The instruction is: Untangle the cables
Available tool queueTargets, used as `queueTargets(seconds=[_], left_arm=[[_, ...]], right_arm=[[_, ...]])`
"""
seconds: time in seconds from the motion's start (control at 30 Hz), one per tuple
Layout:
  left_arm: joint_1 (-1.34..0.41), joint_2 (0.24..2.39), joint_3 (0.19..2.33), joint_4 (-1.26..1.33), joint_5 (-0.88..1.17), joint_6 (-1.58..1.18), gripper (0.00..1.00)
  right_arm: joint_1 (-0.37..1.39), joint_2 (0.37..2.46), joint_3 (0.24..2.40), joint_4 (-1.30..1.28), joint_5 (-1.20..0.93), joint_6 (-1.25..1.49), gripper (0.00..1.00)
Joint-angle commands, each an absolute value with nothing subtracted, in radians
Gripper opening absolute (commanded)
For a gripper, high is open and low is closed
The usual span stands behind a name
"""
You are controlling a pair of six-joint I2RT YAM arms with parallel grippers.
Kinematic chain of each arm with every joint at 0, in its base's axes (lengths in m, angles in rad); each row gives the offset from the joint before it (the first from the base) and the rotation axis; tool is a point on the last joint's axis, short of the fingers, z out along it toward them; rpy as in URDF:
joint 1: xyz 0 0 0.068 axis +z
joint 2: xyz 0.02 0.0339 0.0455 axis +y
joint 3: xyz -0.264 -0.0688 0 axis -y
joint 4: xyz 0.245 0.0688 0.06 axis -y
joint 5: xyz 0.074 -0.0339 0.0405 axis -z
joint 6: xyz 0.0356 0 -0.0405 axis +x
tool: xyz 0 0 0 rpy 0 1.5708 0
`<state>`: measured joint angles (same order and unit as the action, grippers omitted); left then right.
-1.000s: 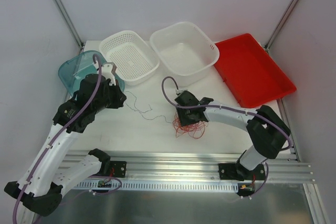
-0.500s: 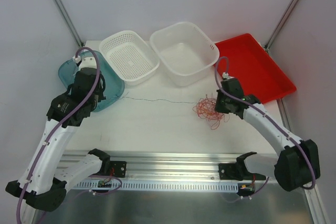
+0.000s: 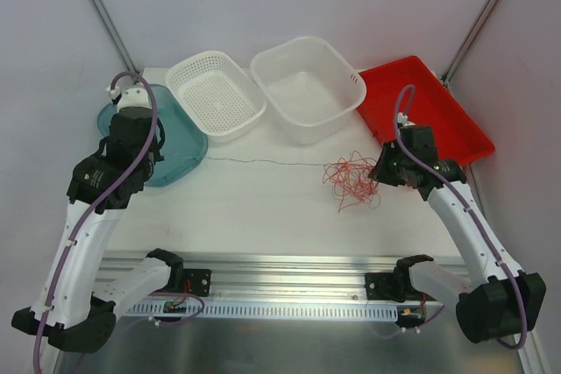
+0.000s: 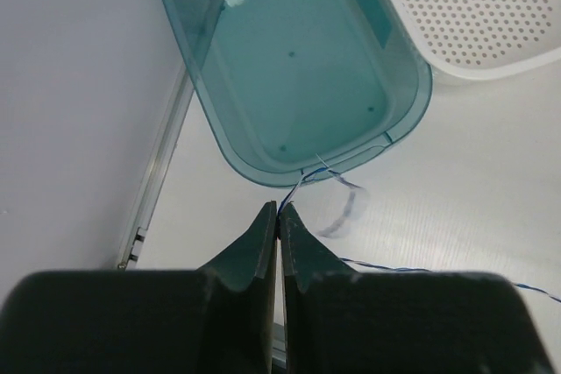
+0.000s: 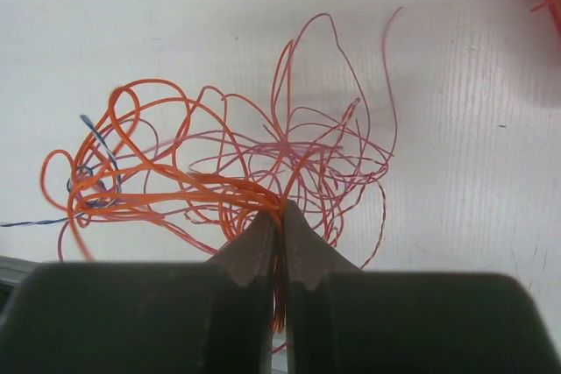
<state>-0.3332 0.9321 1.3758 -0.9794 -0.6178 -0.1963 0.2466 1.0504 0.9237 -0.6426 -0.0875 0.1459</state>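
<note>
Your right gripper (image 5: 280,221) is pinched fully together on a bunch of the orange cables (image 3: 351,177). They spread away from its tips as a loose knot of loops on the table (image 3: 263,208), right of centre and just left of the red tray (image 3: 429,120). Your left gripper (image 4: 278,216) is closed just as tight, and a hair-thin dark strand (image 3: 263,162) comes out of its tips beside the teal tub (image 4: 289,67) at the left side of the table. What matters now is that strand's line. Its long axis runs left to right across the table in a nearly straight run, from the left jaws to the left edge of the knot. The right wrist view shows it threading into the leftmost orange loops. So the knot lies to the left of the right jaws, between them and the left arm. The right arm is by far the nearer to it, while the left arm has only the free end, well apart from the knot. Judging from this, any further pull should follow that left-right axis with the arms working against each other. If the strand is caught inside the loops, expect the knot to tighten or slide along the table rather than release it.
</note>
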Motion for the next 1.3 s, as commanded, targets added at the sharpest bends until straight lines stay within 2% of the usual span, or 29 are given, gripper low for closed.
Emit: queueTargets(seconds=[0.0, 0.13, 0.37, 0.5, 0.53, 0.63, 0.8, 0.83, 0.87, 0.9, 0.93, 0.97, 1.03, 1.07, 1.2, 1.27], left_arm=[[-0.299, 0.917, 1.428, -0.996, -0.722, -0.121, 0.0], [-0.258, 0.894, 1.433, -0.999, -0.753, -0.089, 0.0], [-0.259, 0.888, 1.384, -0.983, -0.421, -0.164, 0.0], [-0.258, 0.864, 1.307, -0.87, -0.041, -0.208, 0.0], [-0.259, 0.855, 1.24, -0.826, 0.123, -0.227, 0.0], [-0.264, 0.861, 1.085, -0.689, 0.306, -0.314, 0.0], [-0.275, 0.884, 0.933, -0.611, 0.278, -0.338, 0.01], [-0.276, 0.887, 0.911, -0.611, 0.269, -0.333, 0.05], [-0.275, 0.89, 0.905, -0.611, 0.267, -0.327, 0.2], [-0.276, 0.891, 0.899, -0.611, 0.276, -0.318, 0.27], [-0.276, 0.89, 0.897, -0.611, 0.284, -0.314, 0.32], [-0.276, 0.89, 0.897, -0.611, 0.297, -0.31, 0.44], [-0.281, 0.89, 0.902, -0.609, 0.33, -0.304, 0.53], [-0.285, 0.893, 0.902, -0.607, 0.356, -0.302, 0.62], [-0.345, 0.916, 0.929, -0.586, 0.409, -0.316, 0.77], [-0.408, 0.942, 0.939, -0.559, 0.391, -0.324, 0.79]], right_arm=[[0.16, 1.032, 0.945, -0.718, -0.072, 0.133, 0.01], [0.068, 0.999, 0.907, -0.7, -0.162, 0.152, 0.01], [0.112, 1.005, 0.907, -0.675, -0.264, 0.128, 0.01], [0.173, 1.06, 0.899, -0.681, -0.316, 0.089, 0.01], [0.192, 1.072, 0.891, -0.673, -0.316, 0.089, 0.01], [0.299, 1.111, 0.861, -0.631, -0.272, 0.123, 0.01], [0.437, 1.181, 0.845, -0.571, -0.187, 0.163, 0.08], [0.443, 1.198, 0.848, -0.572, -0.178, 0.164, 0.11], [0.454, 1.204, 0.851, -0.575, -0.17, 0.163, 0.18], [0.456, 1.207, 0.856, -0.578, -0.16, 0.158, 0.23], [0.459, 1.209, 0.871, -0.586, -0.158, 0.147, 0.34], [0.463, 1.207, 0.88, -0.6, -0.156, 0.141, 0.4], [0.474, 1.197, 0.916, -0.621, -0.138, 0.124, 0.51], [0.476, 1.192, 0.928, -0.643, -0.13, 0.121, 0.54], [0.483, 1.163, 0.972, -0.681, -0.13, 0.107, 0.64], [0.485, 1.151, 0.991, -0.695, -0.129, 0.106, 0.66]])
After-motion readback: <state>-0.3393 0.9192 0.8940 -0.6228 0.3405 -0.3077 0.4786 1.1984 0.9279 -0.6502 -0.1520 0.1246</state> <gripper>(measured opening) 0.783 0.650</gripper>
